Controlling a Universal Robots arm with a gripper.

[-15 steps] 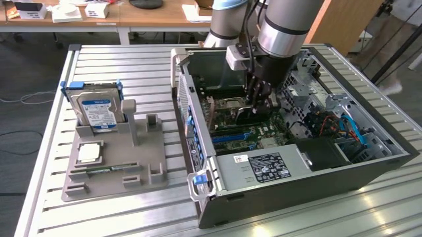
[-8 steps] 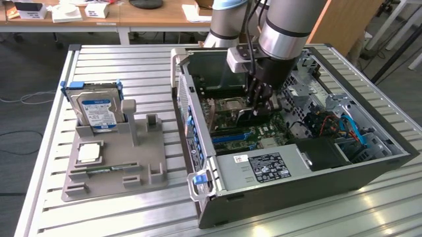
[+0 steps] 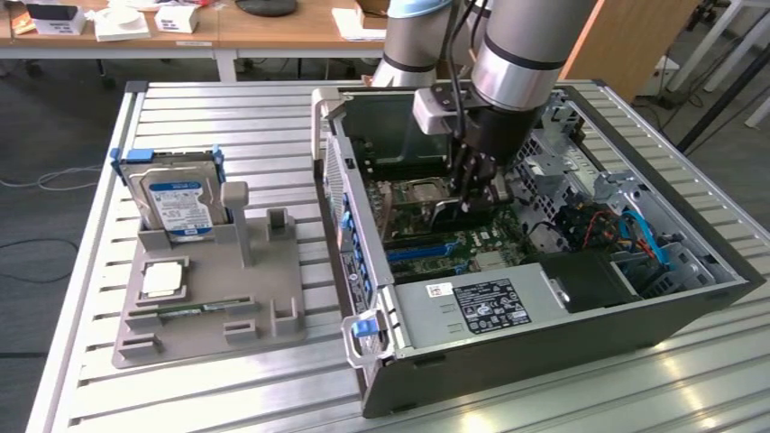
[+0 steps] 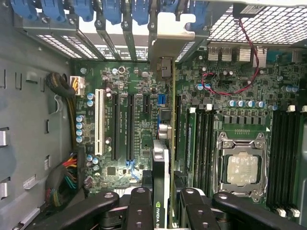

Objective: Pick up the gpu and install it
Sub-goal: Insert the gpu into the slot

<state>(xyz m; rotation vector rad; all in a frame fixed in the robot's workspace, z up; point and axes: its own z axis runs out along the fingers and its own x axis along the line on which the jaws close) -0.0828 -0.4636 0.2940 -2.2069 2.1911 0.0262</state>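
An open desktop computer case [image 3: 542, 347] lies on its side on a slatted metal surface [image 3: 241, 388], its motherboard facing up so that parts can be lowered straight in. One robot arm reaches down into the case. Its end effector [image 3: 473, 185] is clamped on the gpu [image 4: 161, 167], with one dark finger on each flat side of the card.

In the wrist view the gpu appears edge-on as a thin black strip running away from the end effector [image 4: 163, 203] across the green motherboard [image 4: 139, 96]. It is held on edge, probably because its lower edge has to meet an expansion slot squarely. The card's silvery bracket [image 4: 168, 33] is at the far end, against the case's rear wall. There it lines up with the row of slot openings and their blue retaining clips [image 4: 112, 9]. Two long black expansion slots [image 4: 115, 127] lie empty beside the card, and the processor socket [image 4: 242, 167] lies on its other side. Whether the card's lower edge has entered a slot cannot be told, because the card hides it.

At the exterior view's left, well apart from the case, a grey parts holder [image 3: 205, 338] props a silver hard drive [image 3: 178, 203] upright. This keeps the drive easy to grasp.
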